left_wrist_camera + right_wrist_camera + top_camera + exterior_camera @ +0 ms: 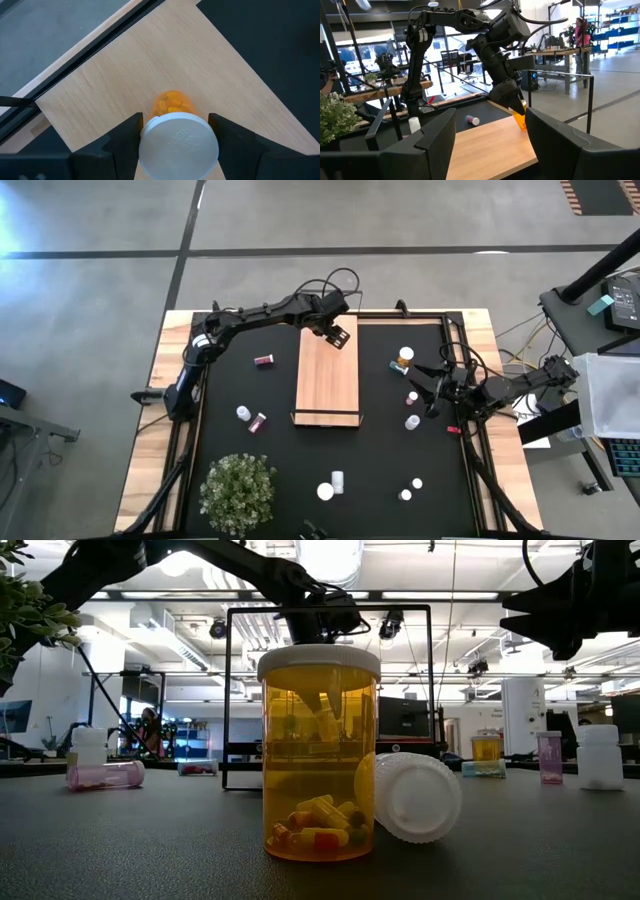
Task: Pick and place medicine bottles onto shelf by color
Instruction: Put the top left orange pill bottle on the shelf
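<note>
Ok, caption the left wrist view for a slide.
Left gripper is half open around a white-capped orange bottle on the corner of the wooden shelf.

Grey concrete floor (420, 215) around the table, crossed by dark seam lines; a grey equipment stand (610, 370) sits at the right edge. Beyond the table, an open workshop hall: white ceiling with pipes and bright light fixtures (330, 555), white columns (520, 710), monitors and benches far off. Wooden workbenches (395, 90) and dark chairs stand to one side, blue-binned shelving (615, 25) at the far end, a person (581, 35) standing near it, and daylight coming through tall glazing.
</note>
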`<state>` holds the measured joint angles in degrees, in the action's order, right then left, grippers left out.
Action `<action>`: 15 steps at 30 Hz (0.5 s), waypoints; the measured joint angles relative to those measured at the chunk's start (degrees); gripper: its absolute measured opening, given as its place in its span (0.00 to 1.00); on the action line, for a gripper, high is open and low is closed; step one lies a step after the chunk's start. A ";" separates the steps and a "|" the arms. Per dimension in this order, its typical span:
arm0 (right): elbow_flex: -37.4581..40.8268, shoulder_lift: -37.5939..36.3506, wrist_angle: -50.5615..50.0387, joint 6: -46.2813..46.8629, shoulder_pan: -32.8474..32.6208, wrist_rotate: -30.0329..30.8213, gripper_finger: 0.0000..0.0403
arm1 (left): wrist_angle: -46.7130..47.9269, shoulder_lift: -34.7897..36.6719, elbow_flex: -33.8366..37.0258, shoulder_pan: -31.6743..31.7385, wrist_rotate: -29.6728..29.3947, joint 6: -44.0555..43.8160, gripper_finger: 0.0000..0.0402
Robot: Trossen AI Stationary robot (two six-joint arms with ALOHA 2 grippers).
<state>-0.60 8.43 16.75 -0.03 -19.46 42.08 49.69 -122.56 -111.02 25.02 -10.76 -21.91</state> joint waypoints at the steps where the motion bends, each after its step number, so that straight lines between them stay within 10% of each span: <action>1: 0.00 0.00 0.02 0.00 0.00 0.00 0.57 | 0.00 0.00 0.00 0.00 0.00 0.00 0.51; 15: 0.00 0.00 0.01 0.00 0.00 -0.01 0.57 | 0.07 0.00 0.02 0.00 0.39 -0.22 0.51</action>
<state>-0.60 8.43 16.76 -0.03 -19.46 42.07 49.76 -122.56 -111.00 25.02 -10.38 -22.13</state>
